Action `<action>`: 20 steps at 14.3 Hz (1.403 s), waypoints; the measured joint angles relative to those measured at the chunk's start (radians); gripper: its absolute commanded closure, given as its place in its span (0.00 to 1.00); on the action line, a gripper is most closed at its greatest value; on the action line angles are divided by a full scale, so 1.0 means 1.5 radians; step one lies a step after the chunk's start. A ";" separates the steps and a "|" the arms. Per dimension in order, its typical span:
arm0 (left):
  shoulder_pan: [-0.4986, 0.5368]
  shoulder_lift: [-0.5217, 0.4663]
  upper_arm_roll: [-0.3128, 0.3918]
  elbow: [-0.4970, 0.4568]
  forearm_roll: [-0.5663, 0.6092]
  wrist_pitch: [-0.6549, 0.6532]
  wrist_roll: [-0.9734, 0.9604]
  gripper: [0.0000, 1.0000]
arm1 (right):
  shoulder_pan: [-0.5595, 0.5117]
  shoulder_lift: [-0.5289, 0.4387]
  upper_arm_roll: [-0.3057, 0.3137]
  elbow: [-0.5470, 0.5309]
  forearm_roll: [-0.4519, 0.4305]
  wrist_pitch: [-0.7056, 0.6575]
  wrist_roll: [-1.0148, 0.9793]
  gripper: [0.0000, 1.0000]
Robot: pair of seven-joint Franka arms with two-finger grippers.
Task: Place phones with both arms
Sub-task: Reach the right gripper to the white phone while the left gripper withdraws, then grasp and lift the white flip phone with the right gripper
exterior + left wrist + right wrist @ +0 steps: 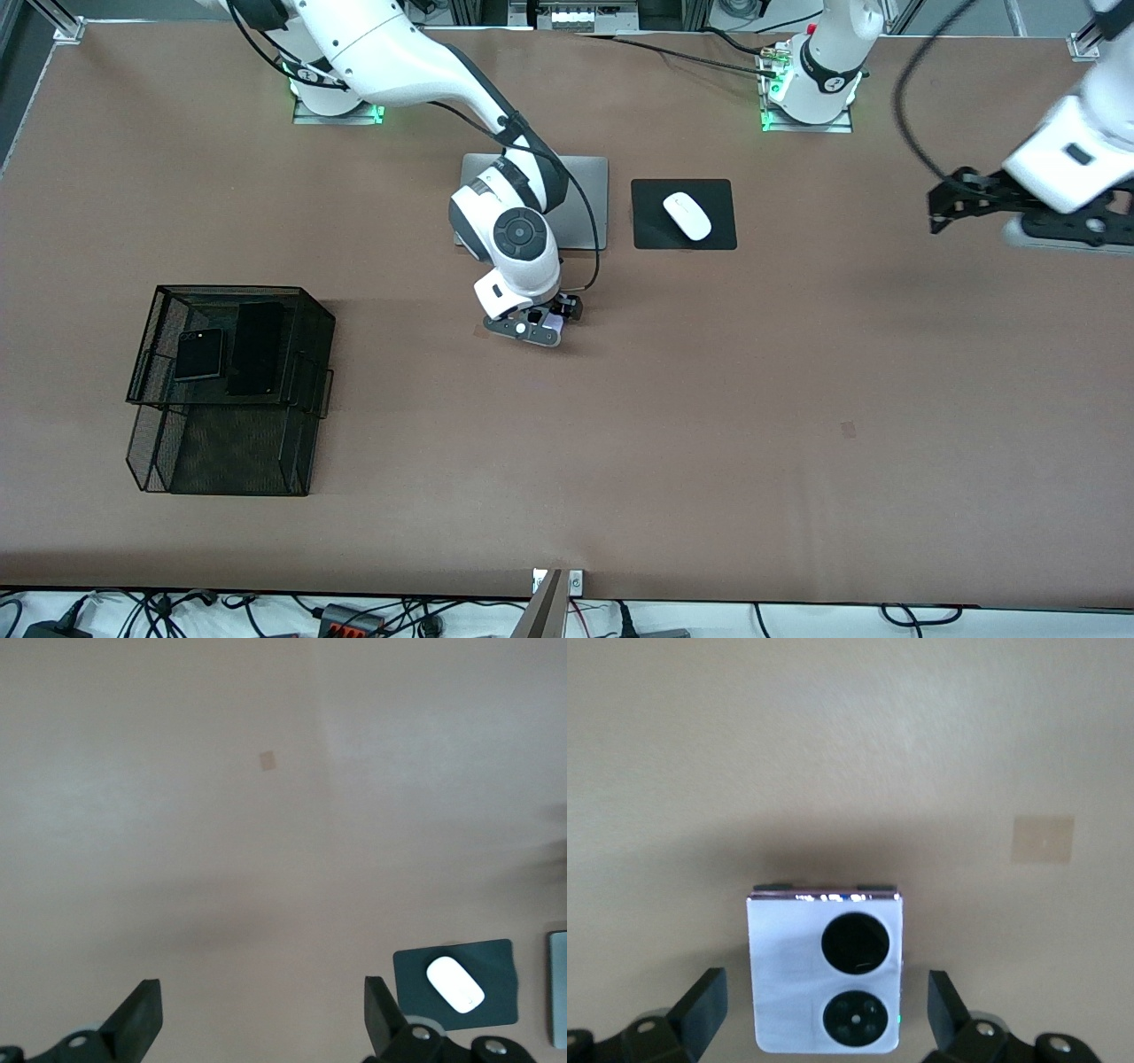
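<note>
The lilac-white flip phone [557, 322] lies on the table near its middle, nearer the front camera than the laptop. My right gripper [534, 327] is low over it, open. In the right wrist view the phone [788, 974] with its two black circles sits between the spread fingertips [700, 1003], which stand apart from its sides. The long black slab [257, 348] and the small squarish black flip phone [198, 354] lie side by side in the upper tier of a black mesh tray [314, 306]. My left gripper [937, 211] is open and empty, up in the air over the left arm's end of the table [261, 1014].
A silver laptop [586, 199] lies partly under the right arm. A white mouse [687, 215] rests on a black pad [651, 232] beside it, and both show in the left wrist view [454, 983]. The tray's lower tier [230, 452] sticks out toward the front camera.
</note>
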 measured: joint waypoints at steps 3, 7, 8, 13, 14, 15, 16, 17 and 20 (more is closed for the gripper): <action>0.000 -0.004 0.031 -0.046 -0.020 0.040 0.028 0.00 | 0.011 0.005 0.000 -0.002 0.000 0.000 0.026 0.00; 0.004 0.000 0.033 -0.064 -0.020 0.078 0.025 0.00 | 0.012 0.013 -0.001 -0.002 0.000 0.000 0.029 0.00; 0.006 0.002 0.035 -0.064 -0.020 0.075 0.025 0.00 | 0.012 0.016 -0.001 -0.002 0.000 0.000 0.029 0.00; 0.012 0.002 0.035 -0.060 -0.020 0.052 0.025 0.00 | 0.012 0.025 -0.003 -0.002 0.000 0.010 0.031 0.00; 0.015 0.002 0.036 -0.059 -0.020 0.048 0.025 0.00 | 0.012 0.026 -0.003 -0.002 0.000 0.015 0.031 0.00; 0.019 0.002 0.036 -0.058 -0.020 0.047 0.025 0.00 | 0.012 0.027 -0.003 -0.002 0.000 0.019 0.031 0.00; 0.024 0.002 0.036 -0.057 -0.020 0.047 0.025 0.00 | 0.012 0.029 -0.003 -0.002 0.000 0.022 0.031 0.00; 0.026 0.002 0.036 -0.056 -0.020 0.047 0.025 0.00 | 0.012 0.031 -0.003 -0.002 0.000 0.023 0.031 0.01; 0.025 0.002 0.033 -0.042 -0.017 0.047 0.025 0.00 | 0.012 0.033 -0.003 -0.001 0.000 0.028 0.031 0.47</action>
